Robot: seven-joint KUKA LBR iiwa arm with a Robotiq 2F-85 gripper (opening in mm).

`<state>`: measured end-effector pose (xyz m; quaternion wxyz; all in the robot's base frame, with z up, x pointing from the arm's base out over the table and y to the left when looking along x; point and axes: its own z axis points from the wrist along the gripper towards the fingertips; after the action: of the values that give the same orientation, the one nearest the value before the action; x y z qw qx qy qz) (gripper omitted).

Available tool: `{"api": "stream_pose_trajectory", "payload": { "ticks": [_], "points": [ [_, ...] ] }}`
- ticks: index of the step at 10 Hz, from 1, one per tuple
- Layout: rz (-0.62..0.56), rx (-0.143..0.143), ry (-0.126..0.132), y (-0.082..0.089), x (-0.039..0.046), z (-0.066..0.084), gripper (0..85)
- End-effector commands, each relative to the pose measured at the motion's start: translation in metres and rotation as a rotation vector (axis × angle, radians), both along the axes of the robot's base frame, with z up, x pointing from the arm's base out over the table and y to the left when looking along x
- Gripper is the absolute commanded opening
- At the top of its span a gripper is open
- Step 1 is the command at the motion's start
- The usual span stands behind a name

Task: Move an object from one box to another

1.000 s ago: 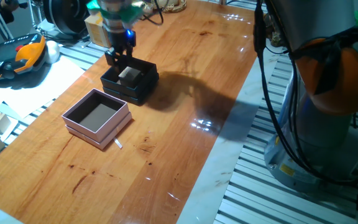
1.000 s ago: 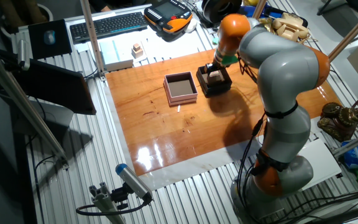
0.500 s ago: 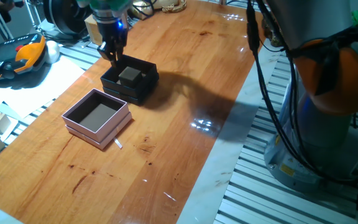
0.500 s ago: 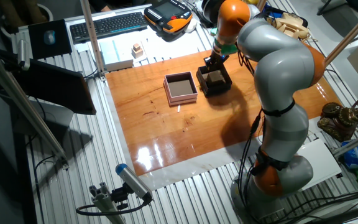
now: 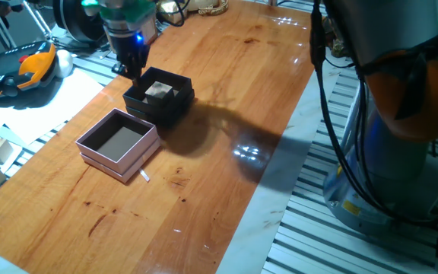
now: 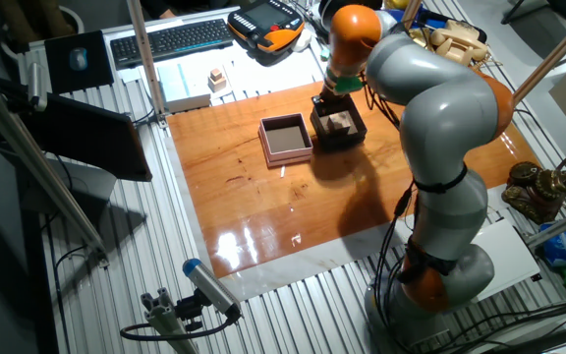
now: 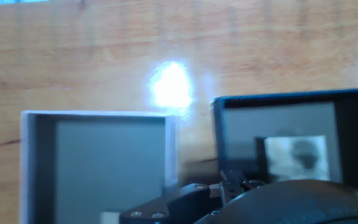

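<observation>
My hand (image 5: 130,62) hangs above the far rim of the black box (image 5: 175,105), touching nothing; its fingers are almost together. The small beige cube (image 5: 158,91) lies inside the black box, on its floor. Just beside that box, on the wooden table (image 5: 226,99), stands the pink box (image 5: 88,149).
</observation>
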<state>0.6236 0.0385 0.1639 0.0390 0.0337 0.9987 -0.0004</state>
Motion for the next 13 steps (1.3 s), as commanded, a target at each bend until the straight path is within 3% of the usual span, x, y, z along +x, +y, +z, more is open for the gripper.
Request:
{"api": "stream_pose_trajectory", "payload": {
  "ticks": [1,3,4,6,7,11,13],
  "points": [
    [-0.009,-0.005,-0.004,0.028,-0.0032,0.000,0.0],
    [-0.016,-0.035,-0.003,0.049,-0.0133,-0.002,0.0],
    [-0.027,-0.034,-0.003,0.055,-0.0158,-0.006,0.0],
    [-0.039,0.013,-0.008,0.062,-0.0190,-0.018,0.0],
    [-0.039,0.015,-0.019,0.067,-0.0209,-0.025,0.0],
    [-0.039,0.005,-0.038,0.082,-0.0273,-0.055,0.0],
    [-0.043,-0.021,-0.037,0.091,-0.0316,-0.059,0.0]
  ]
}}
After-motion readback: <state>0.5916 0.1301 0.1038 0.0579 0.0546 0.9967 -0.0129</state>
